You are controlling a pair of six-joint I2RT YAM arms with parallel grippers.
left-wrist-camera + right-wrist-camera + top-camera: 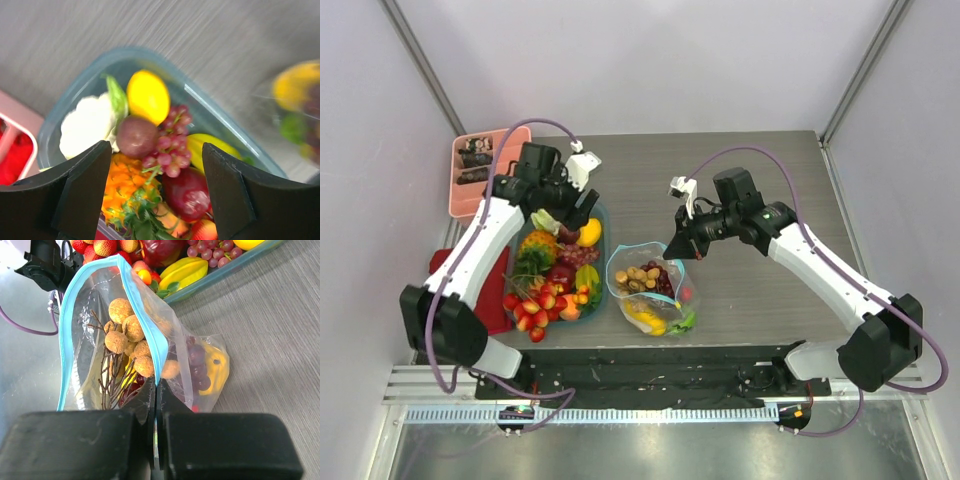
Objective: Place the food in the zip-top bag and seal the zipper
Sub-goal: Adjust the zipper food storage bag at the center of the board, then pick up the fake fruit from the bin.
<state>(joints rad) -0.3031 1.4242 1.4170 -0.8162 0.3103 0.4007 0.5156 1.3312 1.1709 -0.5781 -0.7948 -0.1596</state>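
Loading step, partway through. Left fingers [80, 190] spread and empty above the tub [75, 90] of food [136, 136]. Right fingers [75, 445] pressed together, pinching the bag [90, 315] at its zipper [145, 325], mouth held open. Bag on counter [770, 170] beside tub, part-filled.

Next, likely: lower onto one piece, close, carry across.

Count: one bag, one tub, one lemon [147, 97], one cauliflower [87, 125], two grape bunches [170, 145] (one in tub, one bagged).

The zip-top bag [85, 340] is clear, and its zipper [63, 340] is teal-blue. The nuts [120, 310] are tan, the bagged grapes [196, 357] dark purple, the lemon [217, 370] yellow. The tub [210, 112] is translucent blue-grey, the cauliflower [85, 125] white, the strawberries [535, 305] red. The counter [760, 170] is grey with fine streaks, the cloth [498, 300] dark red, the divided tray [460, 200] pink.
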